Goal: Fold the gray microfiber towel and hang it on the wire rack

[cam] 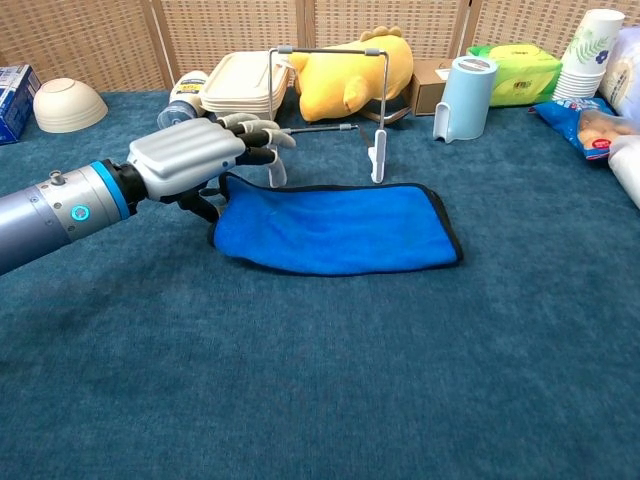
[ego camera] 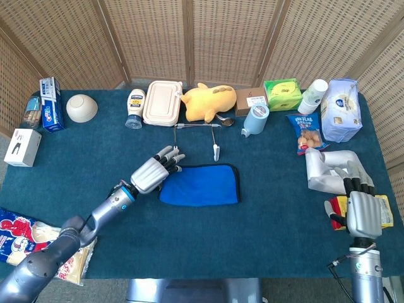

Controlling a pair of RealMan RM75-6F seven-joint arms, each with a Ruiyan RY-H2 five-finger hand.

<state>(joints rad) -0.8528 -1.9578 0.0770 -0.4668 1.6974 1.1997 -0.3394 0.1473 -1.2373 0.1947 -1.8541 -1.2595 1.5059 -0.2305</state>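
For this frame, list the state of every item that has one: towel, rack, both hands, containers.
towel: blue, folded over, flat on the table, not on the rack
wire rack: upright, bare
left hand: at the towel's left edge, grip hidden
right hand: idle near the table's right edge, fingers extended, holding nothing
lunch box: lid closed
bowl: upside down

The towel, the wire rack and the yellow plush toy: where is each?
towel [cam: 335,228], chest view, middle of the cloth.
wire rack [cam: 328,49], chest view, top bar.
yellow plush toy [ego camera: 208,102], head view, body.
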